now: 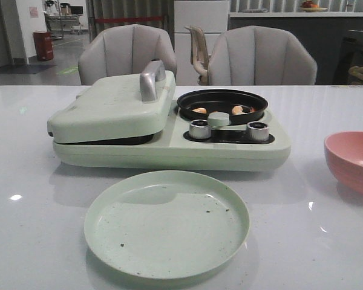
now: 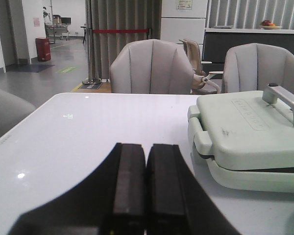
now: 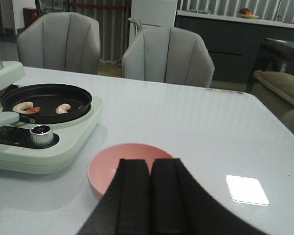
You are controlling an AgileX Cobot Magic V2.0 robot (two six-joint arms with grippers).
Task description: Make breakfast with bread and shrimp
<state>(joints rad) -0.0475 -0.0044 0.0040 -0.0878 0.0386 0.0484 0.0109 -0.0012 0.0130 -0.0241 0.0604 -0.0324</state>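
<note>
Pale-green griddle: my matte mint-green breakfast maker [image 1: 169, 142] sits mid-frame in the front view, its hinged press lid [image 1: 112, 109] with the silver handle [image 1: 151, 78] closed at centre left.
Shrimp: two small curled orange-pink shrimp [image 1: 199, 110] lie in the round black pan [image 1: 222, 104] at centre right, above the two silver knobs [image 1: 199, 128].
Bread: I see no slices anywhere; whether they lie under the closed lid I cannot tell.
Plate: a round speckled pale-green plate [image 1: 167, 223] waits bare at lower centre, just in front of the cooker.
Bowl: a pink round bowl [image 1: 354, 160] stands at the right edge, near my right side.
Left gripper [image 2: 146, 188]: my black fingers are pressed together, holding nothing, over bare white table [image 2: 88, 132] at the lower centre of the left wrist view.
Right gripper [image 3: 149, 196]: fingers likewise pressed together and empty, held level short of the bowl.
Risk, lid: I judge the handle is rounded and sloped, so a shallow pinch could slip and let the lid drop.
Risk, shrimp: small and curved, they could roll from my pads or skid on the slick pan.
Risk, bowl: it sits ahead of and lower than my right fingers, so a careless descent would knock it.
</note>
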